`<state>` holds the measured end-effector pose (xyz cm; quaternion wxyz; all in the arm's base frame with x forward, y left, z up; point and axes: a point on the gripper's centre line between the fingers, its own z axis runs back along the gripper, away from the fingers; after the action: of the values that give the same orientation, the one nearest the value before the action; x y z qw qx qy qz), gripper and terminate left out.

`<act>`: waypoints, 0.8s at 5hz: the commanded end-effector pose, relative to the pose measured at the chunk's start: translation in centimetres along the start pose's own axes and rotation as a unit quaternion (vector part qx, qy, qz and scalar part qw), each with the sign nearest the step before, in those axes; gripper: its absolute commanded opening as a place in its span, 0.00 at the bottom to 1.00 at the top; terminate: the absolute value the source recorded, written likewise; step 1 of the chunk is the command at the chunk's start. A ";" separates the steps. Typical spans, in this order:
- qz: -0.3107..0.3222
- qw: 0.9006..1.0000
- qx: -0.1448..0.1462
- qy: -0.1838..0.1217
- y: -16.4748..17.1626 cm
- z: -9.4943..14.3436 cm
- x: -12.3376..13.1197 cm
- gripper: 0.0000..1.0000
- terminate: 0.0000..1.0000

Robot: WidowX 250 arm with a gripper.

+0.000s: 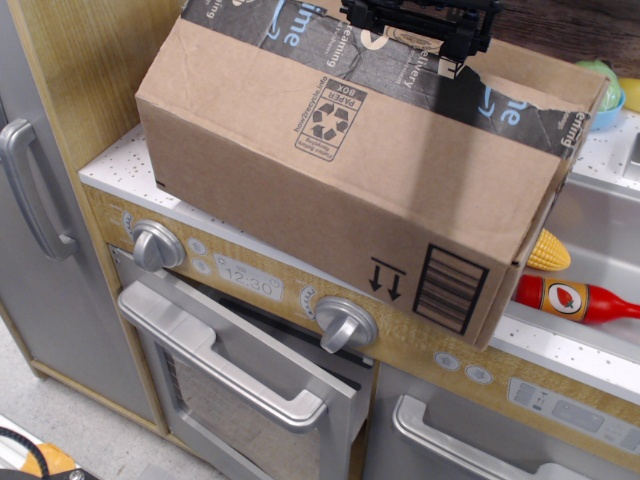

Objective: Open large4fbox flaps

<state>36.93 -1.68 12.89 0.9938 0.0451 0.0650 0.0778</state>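
1. observation.image, only view. The gripper (420,25) sits at the top edge of the frame, black and cut off by the border; whether its jaws stand apart or together, I cannot tell.
2. The large4fbox (340,190) lies directly below and in front of the gripper, on the counter (120,160). Its far side looks raised, the box tilted toward the camera.
3. The flaps (520,80) run under the gripper and off to its sides. Black "prime" tape covers the seam and is torn to the gripper's right.
4. Progress, as a judgement: no brown inner face shows, so no flap is folded open. Opening is at most begun; all flaps are left.
5. Lower right of the gripper, beyond the box: toy corn (547,250) and a red bottle (575,299).
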 end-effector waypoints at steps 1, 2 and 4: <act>0.015 1.000 0.020 -0.010 0.4 5.6 -2.6 1.00 0.00; 0.024 0.999 0.035 -0.003 1.1 6.7 -3.6 1.00 0.00; 0.063 0.997 0.048 -0.003 3.1 6.7 -8.7 1.00 0.00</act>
<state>28.28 -0.70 18.93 0.9829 0.0953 0.0914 0.1282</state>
